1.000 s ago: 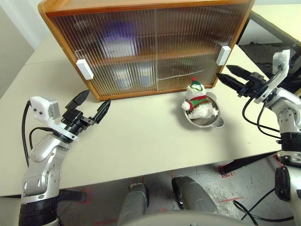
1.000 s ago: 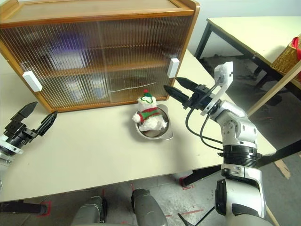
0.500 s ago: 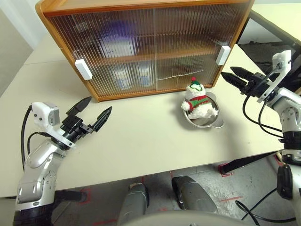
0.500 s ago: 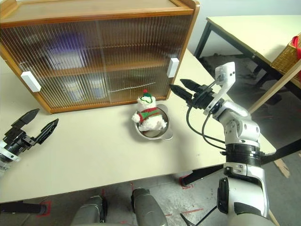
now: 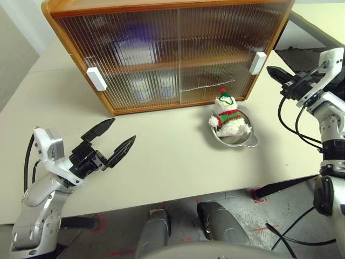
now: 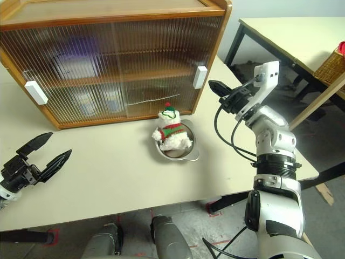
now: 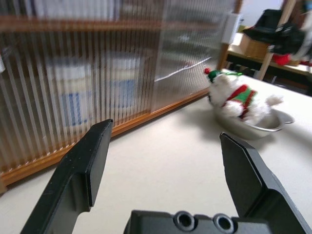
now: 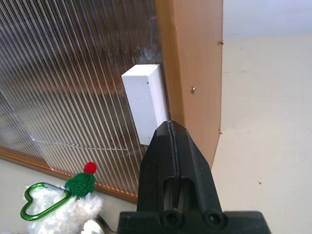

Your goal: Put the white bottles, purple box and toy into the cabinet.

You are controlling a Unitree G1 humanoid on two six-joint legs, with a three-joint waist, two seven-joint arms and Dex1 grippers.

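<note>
- Cabinet stands at the back of the cream table; both ribbed sliding doors are drawn across the front.
- White handles: one at the left door's outer edge, one at the right door's outer edge.
- Behind the ribbing on the lower level, two pale shapes with blue bands, the white bottles, side by side toward the left half; outlines blurred.
- On the upper shelf, a purple blur, the purple box, left of centre.
- Toy sits outside the cabinet in a round steel bowl on the table, just in front of the right door's lower corner. A green heart-shaped clip hangs at its hat.
- Left hand hovers above the table's near left part, well apart from the cabinet; fingers spread wide, nothing between them.
- Right hand is held up near the right handle, tips pointing at it; fingers pressed together, gripping nothing. Contact with the handle cannot be told.
</note>
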